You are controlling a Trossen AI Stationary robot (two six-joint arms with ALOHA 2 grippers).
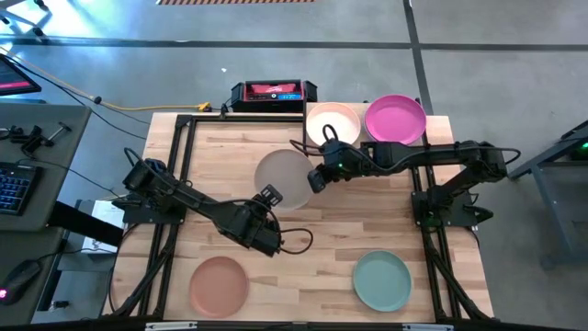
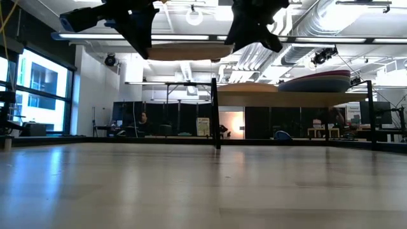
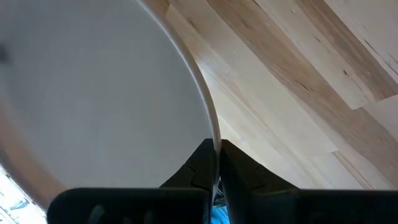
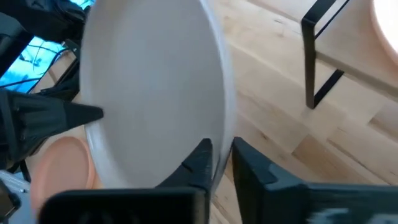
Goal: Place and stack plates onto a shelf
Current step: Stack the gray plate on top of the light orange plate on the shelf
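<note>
Grey-beige plate (image 1: 285,178) was held off the table over its middle, gripped at opposite rims by both arms. From the high view I noted the left gripper (image 1: 265,199) at the plate's near-left edge and the right gripper (image 1: 317,177) at its right edge. My left wrist view showed what the overhead could not: the fingers (image 3: 200,168) pinched tight on the thin rim, one on each face. In the right wrist view the fingers (image 4: 200,163) straddled the rim likewise, though with a slight gap visible beside one finger; I judged them clamped on it. At table level, the low view showed the plate (image 2: 184,51) level and well clear of the tabletop, which the overhead alone left uncertain.

On the shelf (image 1: 441,129) at the far right lay the cream plate (image 1: 333,123) and the magenta plate (image 1: 395,119), side by side. A peach plate (image 1: 219,283) and a teal green plate (image 1: 382,280) lay flat near the front edge, well apart. The right arm stretched across the front of the shelf.
</note>
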